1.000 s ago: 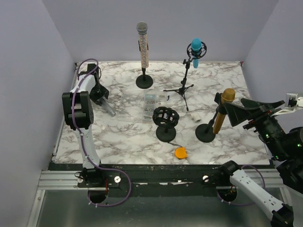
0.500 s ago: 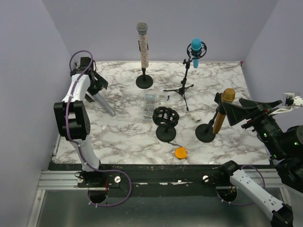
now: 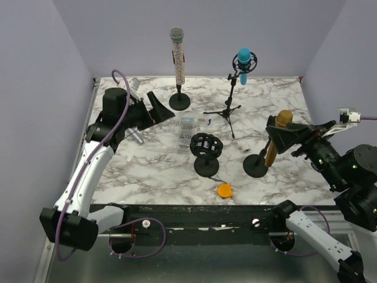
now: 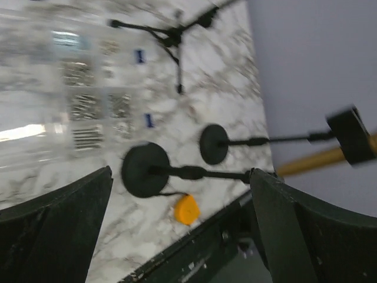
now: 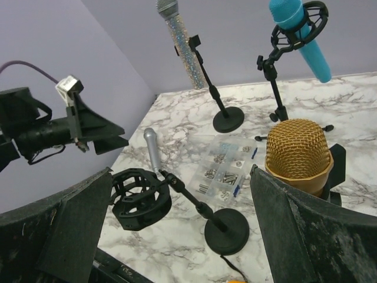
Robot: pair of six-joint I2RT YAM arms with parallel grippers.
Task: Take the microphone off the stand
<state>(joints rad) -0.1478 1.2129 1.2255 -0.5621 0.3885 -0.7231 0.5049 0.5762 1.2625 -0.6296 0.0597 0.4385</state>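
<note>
Four stands (image 3: pixel 179 101) (image 3: pixel 227 111) (image 3: pixel 256 165) (image 3: pixel 206 167), three mounted microphones (image 3: pixel 178 56) (image 3: pixel 243 63) (image 3: pixel 278 132), one silver microphone (image 3: pixel 134 137) lying, left hand (image 4: pixel 181 172) and right hand (image 5: pixel 181 172) spread

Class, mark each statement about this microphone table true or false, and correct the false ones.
1. The gold microphone sits in its stand. True.
2. The blue microphone lies flat on the table. False: it is held up on a tripod stand.
3. The central black shock mount is empty. True.
4. The left gripper is shut on the grey microphone. False: it is open and empty; that microphone lies on the table.
</note>
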